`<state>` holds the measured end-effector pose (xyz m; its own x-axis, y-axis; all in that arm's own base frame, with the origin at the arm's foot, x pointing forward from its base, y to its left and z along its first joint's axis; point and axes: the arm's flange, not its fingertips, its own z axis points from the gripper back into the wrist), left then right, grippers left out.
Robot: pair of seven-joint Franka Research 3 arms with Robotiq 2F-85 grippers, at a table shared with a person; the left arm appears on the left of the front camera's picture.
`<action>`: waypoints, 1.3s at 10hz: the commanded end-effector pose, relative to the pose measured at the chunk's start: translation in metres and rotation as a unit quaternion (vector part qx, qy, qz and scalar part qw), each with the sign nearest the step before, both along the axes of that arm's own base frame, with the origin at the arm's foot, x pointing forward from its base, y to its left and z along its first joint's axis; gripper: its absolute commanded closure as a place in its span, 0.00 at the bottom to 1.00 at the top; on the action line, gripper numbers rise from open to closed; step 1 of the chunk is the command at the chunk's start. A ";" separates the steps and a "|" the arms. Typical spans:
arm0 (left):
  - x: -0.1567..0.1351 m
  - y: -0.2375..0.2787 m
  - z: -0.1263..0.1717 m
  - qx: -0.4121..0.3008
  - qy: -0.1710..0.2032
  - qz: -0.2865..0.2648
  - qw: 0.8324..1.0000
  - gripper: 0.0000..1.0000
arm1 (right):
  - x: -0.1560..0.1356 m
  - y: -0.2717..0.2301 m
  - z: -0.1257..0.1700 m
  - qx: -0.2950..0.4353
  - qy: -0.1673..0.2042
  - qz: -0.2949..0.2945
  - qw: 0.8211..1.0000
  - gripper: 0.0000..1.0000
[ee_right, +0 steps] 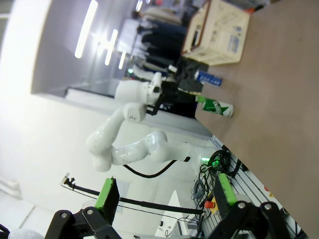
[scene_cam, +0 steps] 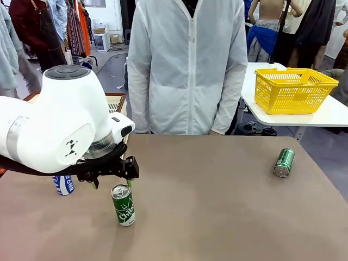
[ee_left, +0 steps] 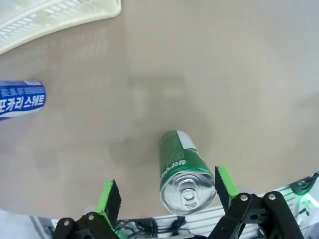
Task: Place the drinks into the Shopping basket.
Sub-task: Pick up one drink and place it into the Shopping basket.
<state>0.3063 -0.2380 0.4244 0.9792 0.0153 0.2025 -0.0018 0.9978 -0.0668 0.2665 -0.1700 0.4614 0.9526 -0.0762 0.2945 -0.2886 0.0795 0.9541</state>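
A green can (scene_cam: 123,205) with a white script logo stands upright near the table's front left. My left gripper (scene_cam: 112,182) hovers just over its silver top. In the left wrist view this green can (ee_left: 182,169) sits between the open fingers of my left gripper (ee_left: 167,191), closer to the right pad (ee_left: 225,181), untouched. A blue can (scene_cam: 64,185) stands to the left, half hidden by my arm. Lying on its side at the far right is a slimmer green can (scene_cam: 284,162). The Shopping basket (scene_cam: 116,98) peeks out behind my left arm. My right gripper (ee_right: 165,193) is open and holds nothing.
A person in a white coat (scene_cam: 187,65) stands at the far edge of the table. A yellow mesh basket (scene_cam: 293,89) rests on a separate white table at the back right. The brown tabletop (scene_cam: 217,206) is bare through its middle and right front.
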 end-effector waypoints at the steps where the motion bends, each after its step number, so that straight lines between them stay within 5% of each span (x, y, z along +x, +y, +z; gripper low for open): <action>1: 0.003 -0.004 -0.001 -0.005 0.014 0.008 1.000 0.00 | 0.001 -0.001 0.005 0.005 -0.002 -0.002 1.000 0.00; 8: 0.013 -0.011 -0.032 -0.012 0.072 -0.021 0.997 0.00 | 0.001 -0.001 0.005 0.005 -0.002 -0.002 1.000 0.00; 9: 0.013 -0.012 -0.034 -0.009 0.073 -0.018 0.997 0.36 | 0.001 -0.001 0.005 0.005 -0.002 -0.002 1.000 0.00; 10: 0.015 -0.013 -0.035 -0.008 0.074 -0.019 0.997 0.95 | 0.001 -0.001 0.005 0.005 -0.002 -0.002 1.000 0.00; 13: 0.016 -0.014 -0.038 -0.007 0.076 -0.022 0.997 1.00 | 0.001 -0.001 0.005 0.005 -0.002 -0.002 1.000 0.00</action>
